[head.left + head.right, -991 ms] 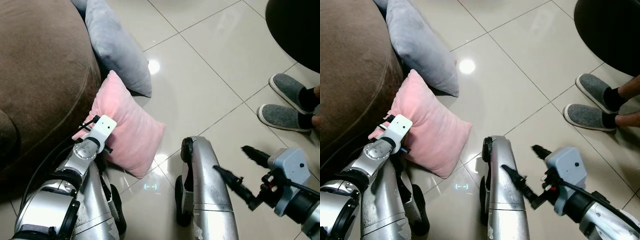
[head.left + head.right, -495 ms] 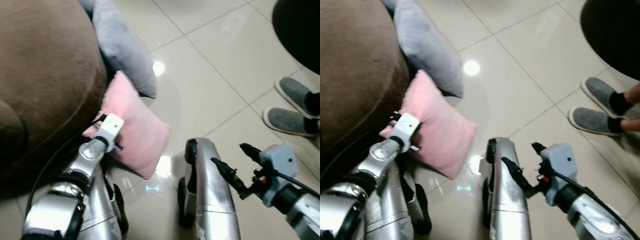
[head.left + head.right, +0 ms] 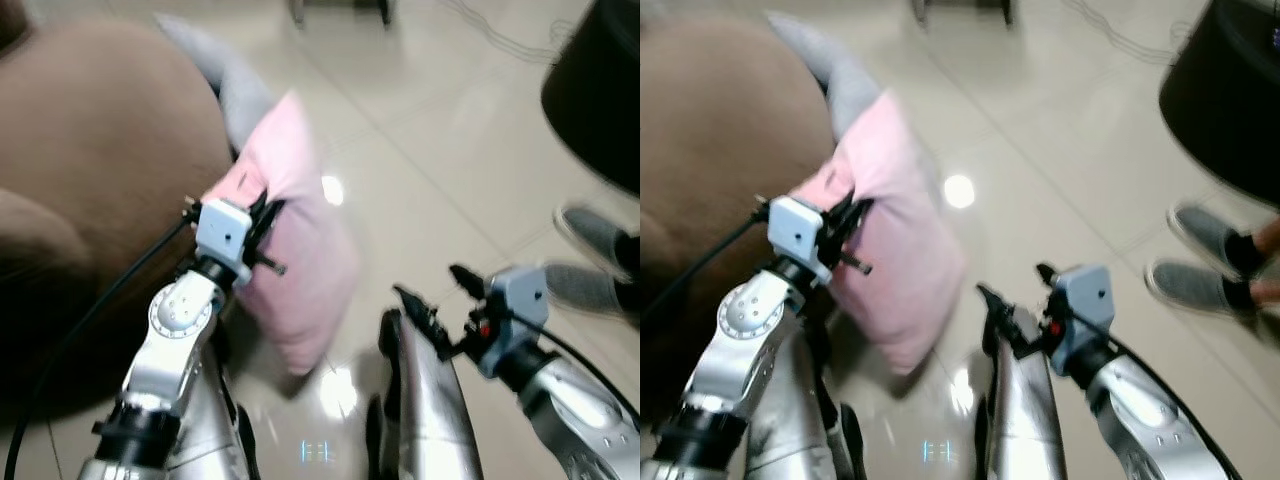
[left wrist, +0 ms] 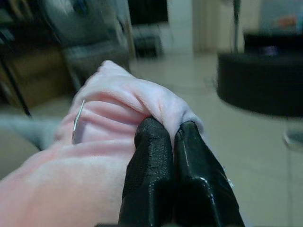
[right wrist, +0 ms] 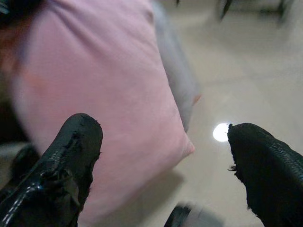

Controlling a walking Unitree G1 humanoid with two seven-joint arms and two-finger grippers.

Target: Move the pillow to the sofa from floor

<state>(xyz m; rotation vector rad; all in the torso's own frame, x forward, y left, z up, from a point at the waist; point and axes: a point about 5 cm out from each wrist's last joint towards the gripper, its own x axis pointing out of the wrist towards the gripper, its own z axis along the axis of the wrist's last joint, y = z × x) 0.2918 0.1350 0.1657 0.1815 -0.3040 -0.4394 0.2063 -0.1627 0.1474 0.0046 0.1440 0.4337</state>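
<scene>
pink pillow (image 3: 300,250): blurry, and the edge next to the brown sofa (image 3: 90,200) is hidden behind the left gripper (image 3: 262,215).
grey pillow (image 3: 235,85): mostly hidden behind the pink pillow.
person's slippers (image 3: 590,260): smeared, cut off by the picture edge.
black round thing (image 3: 600,90): cut off far from the sofa, can't tell what it is.
sofa: cut off at the edge.

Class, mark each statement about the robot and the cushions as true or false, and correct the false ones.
1. The left hand is shut on the soft pink pillow. True.
2. The right hand is shut. False: its fingers are spread wide.
3. A grey pillow lies beside the brown sofa. True.
4. The pink pillow rests on top of the sofa. False: it hangs from the left hand beside it.
</scene>
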